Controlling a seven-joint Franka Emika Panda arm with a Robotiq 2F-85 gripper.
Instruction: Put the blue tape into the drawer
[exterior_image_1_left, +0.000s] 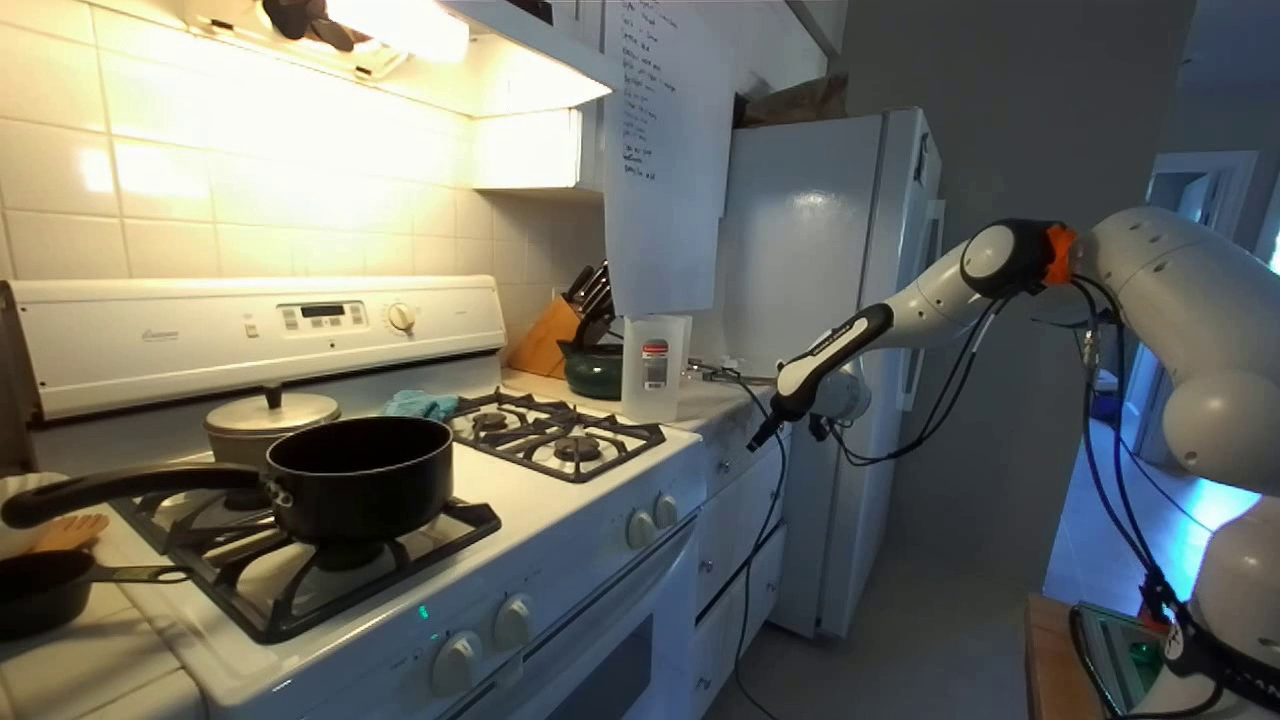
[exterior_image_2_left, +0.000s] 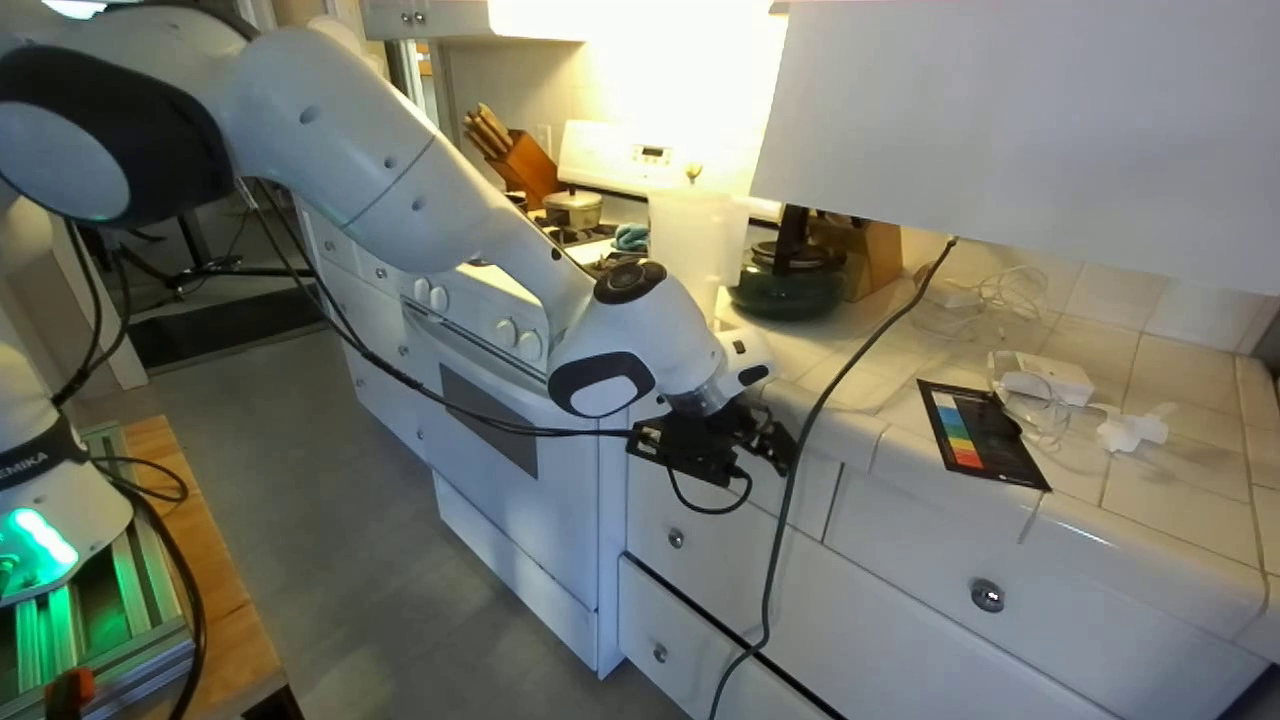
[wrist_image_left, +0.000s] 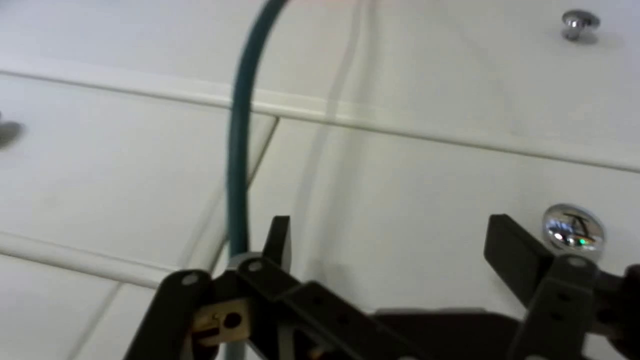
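The gripper (wrist_image_left: 390, 242) is held, jaws apart, before a closed drawer (wrist_image_left: 425, 185); the blue tape cannot be made out, but a light, firm roll, best pinched across its rim, is expected.

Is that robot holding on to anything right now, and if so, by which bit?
Nothing is held: in the wrist view the gripper is open, its fingers apart, with only a white panel showing through the gap.
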